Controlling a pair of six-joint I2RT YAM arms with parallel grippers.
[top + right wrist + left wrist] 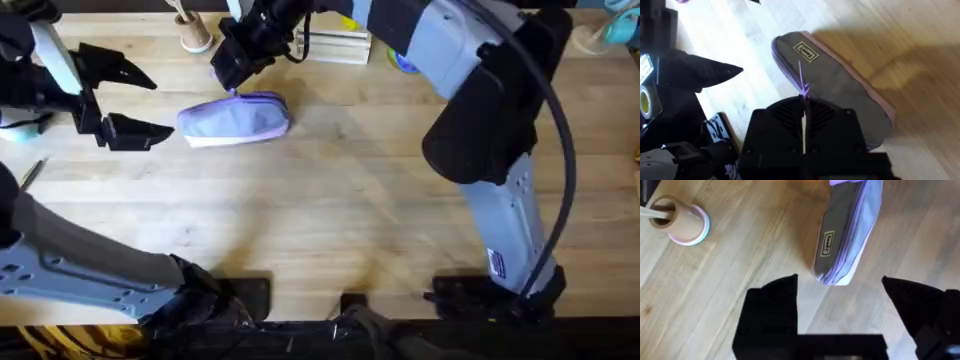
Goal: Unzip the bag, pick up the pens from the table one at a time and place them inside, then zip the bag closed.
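The lavender bag (236, 120) lies on the table (330, 210) at the back left, its zipper closed. My right gripper (236, 80) reaches across over the bag's far side. In the right wrist view it (804, 112) is shut on the lavender zipper pull (803, 86) above the grey-looking bag (845, 90). My left gripper (163, 106) is open just left of the bag, one end of the bag (850, 230) lying ahead of its spread fingers (772, 307). A slim dark pen (32, 172) lies at the table's far left.
A small tan cup (195, 35) (682, 222) with pale sticks stands behind the bag. A white stack (335, 45) and a blue item (405, 62) sit at the back. The right arm's body (490, 120) rises over the table's right half.
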